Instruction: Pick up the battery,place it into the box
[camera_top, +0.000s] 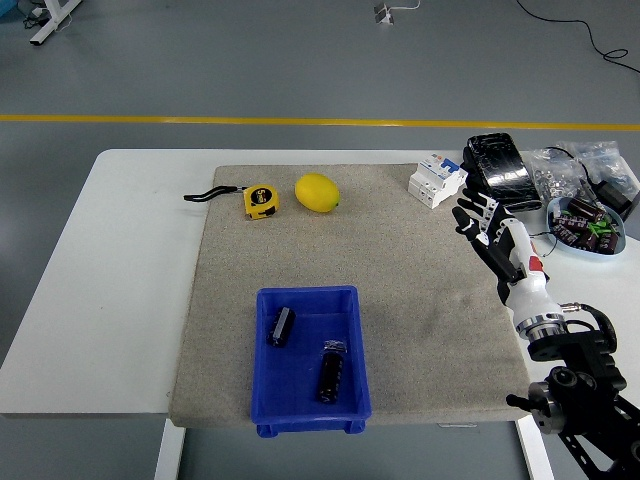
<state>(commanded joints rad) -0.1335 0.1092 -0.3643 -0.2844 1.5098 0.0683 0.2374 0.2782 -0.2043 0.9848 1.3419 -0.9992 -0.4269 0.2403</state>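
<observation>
A blue box (345, 345) sits on the grey mat near the table's front edge. Two dark batteries lie inside it: a short one (282, 326) at the left and a longer one (331, 373) to its right. My right hand (488, 228) hovers over the mat's right edge, far from the box, fingers spread and holding nothing. The left arm does not show in the head view.
A yellow tape measure (260, 201) and a lemon (317, 192) lie at the mat's far side. At the right stand a white breaker block (436, 180), a black pack (500, 160), plastic bags (575, 165) and a bowl (590, 241) of small parts.
</observation>
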